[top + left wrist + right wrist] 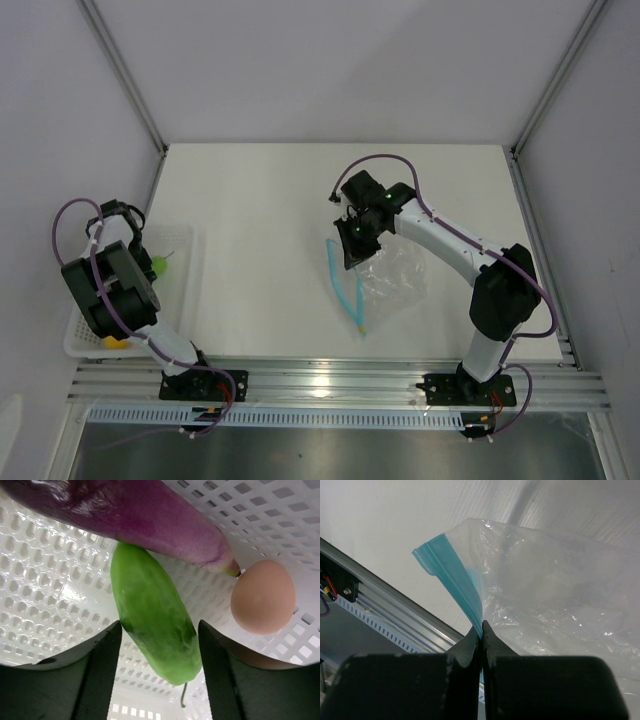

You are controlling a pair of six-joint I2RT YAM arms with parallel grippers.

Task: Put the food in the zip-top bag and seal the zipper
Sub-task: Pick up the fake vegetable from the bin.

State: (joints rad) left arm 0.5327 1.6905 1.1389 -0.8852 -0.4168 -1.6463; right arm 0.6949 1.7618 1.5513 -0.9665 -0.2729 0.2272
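My left gripper (159,645) is open inside the white perforated basket (185,262), its fingers either side of the green oblong piece (152,615) without touching it. The purple elongated piece (130,515) lies just beyond, and the pink round piece (263,596) sits to the right. A yellow piece (116,342) shows at the basket's near end in the top view. My right gripper (481,632) is shut on the light blue zipper strip (451,572) of the clear zip-top bag (555,600), holding that edge up. The bag (392,275) lies at the table's centre right.
The basket stands at the table's left edge, against the enclosure's left post. An aluminium rail (330,385) runs along the near edge. White walls close in the back and sides. The left arm (110,290) overhangs the basket.
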